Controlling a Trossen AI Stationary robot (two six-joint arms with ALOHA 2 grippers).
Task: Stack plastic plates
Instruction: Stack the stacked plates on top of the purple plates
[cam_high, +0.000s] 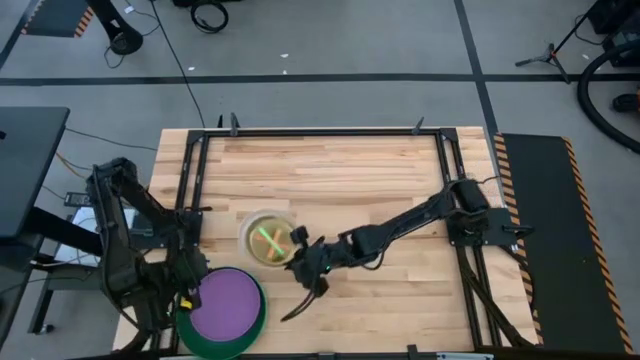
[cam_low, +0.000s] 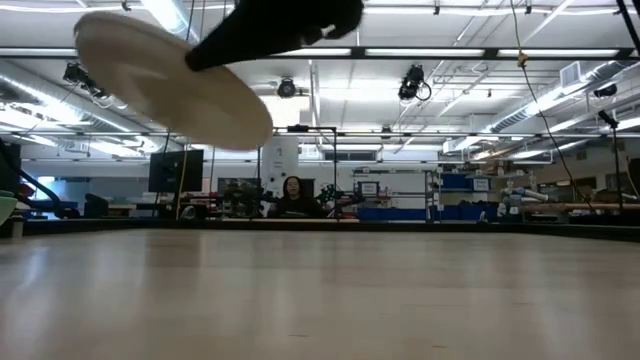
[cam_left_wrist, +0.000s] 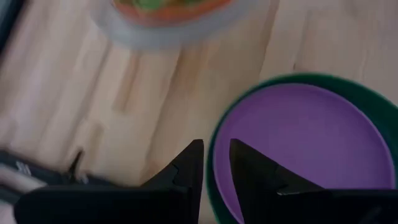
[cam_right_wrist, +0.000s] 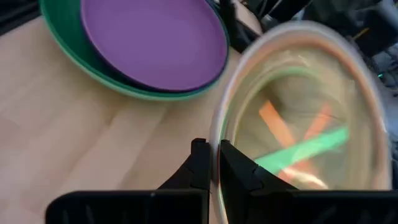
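Right gripper (cam_high: 297, 240): fingers pinched onto the rim of a white plate (cam_high: 266, 238), seen at an angle in the right wrist view (cam_right_wrist: 213, 171). Arm reaches in from the right side of the table.
White plate: held off the surface, tilted; in the low view it hangs at upper left (cam_low: 170, 85) with clear air under it. It carries blurred orange and green streaks; what they are cannot be told.
Purple plate (cam_high: 228, 302): sits inside a green plate (cam_high: 262, 318), both at the front-left edge of the table. Same pair in the right wrist view, purple (cam_right_wrist: 155, 40) on green (cam_right_wrist: 74, 53).
Left gripper (cam_left_wrist: 216, 163): hovers over the near rim of the green plate (cam_left_wrist: 214, 155), fingers slightly apart, nothing between them. The purple plate (cam_left_wrist: 305, 143) lies just beyond the tips.
Spacing: white plate is near the purple/green pair, toward table centre, not touching it.
Table (cam_high: 380, 170): light wood planks, black frame rails round the edges; mostly bare apart from the plates.
Floor: grey, with dark tape lines and loose cables behind the table.
Room: open workshop, ceiling light strips, racks and monitors along the back; a person (cam_low: 293, 195) sits at a far desk.
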